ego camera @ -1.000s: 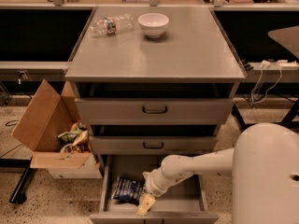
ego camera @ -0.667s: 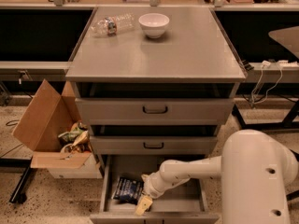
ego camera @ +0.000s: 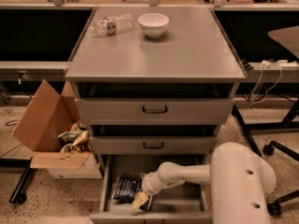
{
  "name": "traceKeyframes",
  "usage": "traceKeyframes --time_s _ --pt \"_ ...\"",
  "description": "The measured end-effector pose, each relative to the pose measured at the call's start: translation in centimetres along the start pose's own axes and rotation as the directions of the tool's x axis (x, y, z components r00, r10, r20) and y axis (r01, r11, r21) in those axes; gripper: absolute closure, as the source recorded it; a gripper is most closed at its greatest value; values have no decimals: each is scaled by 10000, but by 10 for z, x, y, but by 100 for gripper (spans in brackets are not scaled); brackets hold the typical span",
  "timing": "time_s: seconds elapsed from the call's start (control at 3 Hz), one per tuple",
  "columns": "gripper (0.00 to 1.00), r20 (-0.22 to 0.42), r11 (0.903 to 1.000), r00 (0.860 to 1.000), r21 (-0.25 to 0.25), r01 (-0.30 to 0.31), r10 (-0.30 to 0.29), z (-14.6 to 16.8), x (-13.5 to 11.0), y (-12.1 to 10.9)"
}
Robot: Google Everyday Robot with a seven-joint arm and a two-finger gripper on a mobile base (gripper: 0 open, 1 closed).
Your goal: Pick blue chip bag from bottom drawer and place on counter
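The blue chip bag [ego camera: 126, 189] lies flat on the floor of the open bottom drawer [ego camera: 184, 200], at its left side. My gripper [ego camera: 142, 200] reaches down into the drawer from the right, its yellowish fingertips over the bag's front right part, close to it or touching it. The white arm [ego camera: 187, 174] runs back to the large white body at the lower right. The counter [ego camera: 187, 50] is the flat grey cabinet top above.
A white bowl [ego camera: 153, 24] and a lying clear plastic bottle [ego camera: 110, 24] sit at the counter's back left. Two shut drawer fronts with black handles [ego camera: 154, 109] are above the open drawer. An open cardboard box [ego camera: 51, 139] with wrappers stands left of the cabinet.
The arm has shifted slightly; the gripper is now over the bag in the drawer. The bag has not moved.
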State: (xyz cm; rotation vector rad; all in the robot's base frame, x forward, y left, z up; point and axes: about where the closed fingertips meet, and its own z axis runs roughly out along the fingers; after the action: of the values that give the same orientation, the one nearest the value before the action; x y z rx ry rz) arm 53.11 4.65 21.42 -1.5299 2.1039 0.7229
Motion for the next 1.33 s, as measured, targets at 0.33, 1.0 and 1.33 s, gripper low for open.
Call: traceKeyframes --time_s 0.33,1.0,1.33 --pt "0 230 9999 9997 59 -93 92 30 1 -21" --pt "0 322 9994 9989 -98 -329 332 74 1 -48" --pt "19 178 9982 9984 -276 -529 534 87 7 -48"
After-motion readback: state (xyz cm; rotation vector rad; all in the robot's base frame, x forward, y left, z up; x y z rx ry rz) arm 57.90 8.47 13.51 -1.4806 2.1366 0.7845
